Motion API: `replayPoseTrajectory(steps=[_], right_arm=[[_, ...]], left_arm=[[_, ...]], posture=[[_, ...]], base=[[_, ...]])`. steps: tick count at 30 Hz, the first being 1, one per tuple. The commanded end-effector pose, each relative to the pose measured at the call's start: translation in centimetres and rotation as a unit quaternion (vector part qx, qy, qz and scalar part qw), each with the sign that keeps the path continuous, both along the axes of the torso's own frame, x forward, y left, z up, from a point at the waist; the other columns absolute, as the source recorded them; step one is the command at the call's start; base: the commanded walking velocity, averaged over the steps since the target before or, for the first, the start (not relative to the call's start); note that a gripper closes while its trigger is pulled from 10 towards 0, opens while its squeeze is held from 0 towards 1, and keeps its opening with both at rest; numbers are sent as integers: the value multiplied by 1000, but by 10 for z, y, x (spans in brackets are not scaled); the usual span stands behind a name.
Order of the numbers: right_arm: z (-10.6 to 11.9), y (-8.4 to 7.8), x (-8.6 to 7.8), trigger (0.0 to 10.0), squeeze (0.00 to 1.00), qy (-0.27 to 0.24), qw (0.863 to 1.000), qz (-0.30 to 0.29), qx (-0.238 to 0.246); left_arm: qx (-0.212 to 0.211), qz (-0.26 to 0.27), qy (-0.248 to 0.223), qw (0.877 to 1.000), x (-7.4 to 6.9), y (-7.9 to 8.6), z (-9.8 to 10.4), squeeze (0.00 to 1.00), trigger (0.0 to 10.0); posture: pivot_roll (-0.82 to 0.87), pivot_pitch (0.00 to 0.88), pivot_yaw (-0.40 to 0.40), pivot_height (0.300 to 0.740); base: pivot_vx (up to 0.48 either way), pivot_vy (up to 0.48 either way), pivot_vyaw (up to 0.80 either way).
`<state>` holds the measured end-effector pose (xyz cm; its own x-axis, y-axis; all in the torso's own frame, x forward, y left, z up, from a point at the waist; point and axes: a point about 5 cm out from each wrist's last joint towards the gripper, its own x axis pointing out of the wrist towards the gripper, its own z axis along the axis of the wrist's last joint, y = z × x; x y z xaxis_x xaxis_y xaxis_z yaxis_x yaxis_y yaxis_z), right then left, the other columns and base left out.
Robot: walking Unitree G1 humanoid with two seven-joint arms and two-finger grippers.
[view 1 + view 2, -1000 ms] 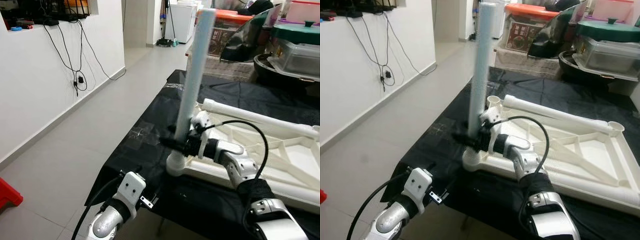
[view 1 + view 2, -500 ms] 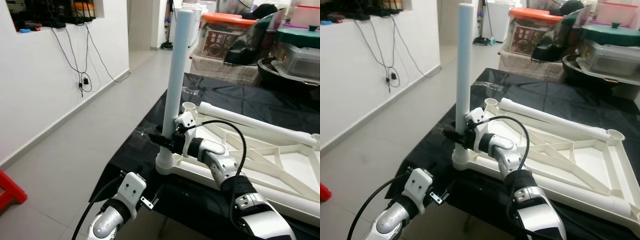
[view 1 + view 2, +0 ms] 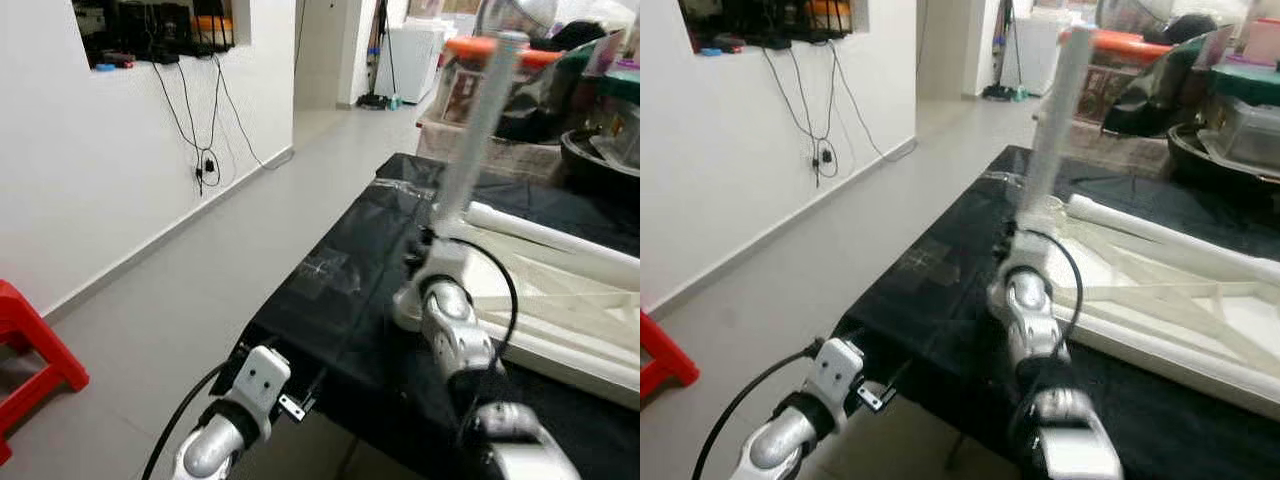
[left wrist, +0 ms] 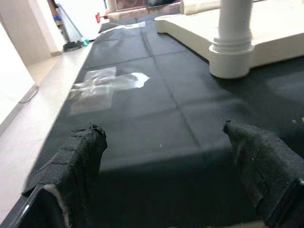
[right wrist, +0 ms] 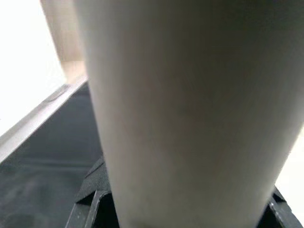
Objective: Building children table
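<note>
Bare black desk (image 4: 142, 118) lies open between the desk's near edge and the white frame (image 3: 560, 300) — room to pass there. The upright white leg (image 3: 470, 150) stands at the frame's near corner, and bins (image 3: 610, 110) crowd the far side.

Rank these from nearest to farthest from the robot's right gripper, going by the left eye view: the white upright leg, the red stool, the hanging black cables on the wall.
1. The white upright leg: right at the right gripper, which is around it.
2. The hanging black cables: on the wall across the floor, to the robot's left.
3. The red stool: far left, on the floor by the wall.
</note>
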<state>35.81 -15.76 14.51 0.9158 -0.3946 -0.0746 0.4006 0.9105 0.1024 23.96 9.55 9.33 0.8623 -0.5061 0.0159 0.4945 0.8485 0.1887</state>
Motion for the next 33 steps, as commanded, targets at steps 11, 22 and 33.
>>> replayPoseTrajectory(steps=[11, 22, 33], right_arm=[[-1, 27, 12, 10000, 0, -51, 989, 132, 34], [22, 34, 9, 10000, 0, -54, 857, 513, 19], [3, 63, -17, 10000, 0, 12, 685, 727, -51]], left_arm=[[-2, -5, 4, 1000, -1, -2, 0, 0, 10000], [-6, -3, 2, 1000, 1, -2, 1, 0, 10000], [-5, -5, -1, 1000, 0, -3, 2, 0, 10000]], posture=[[192, 0, -73, 740], [190, 0, -78, 740], [200, 0, -79, 740]], base=[[0, 0, 0], [0, 0, 0], [0, 0, 0]])
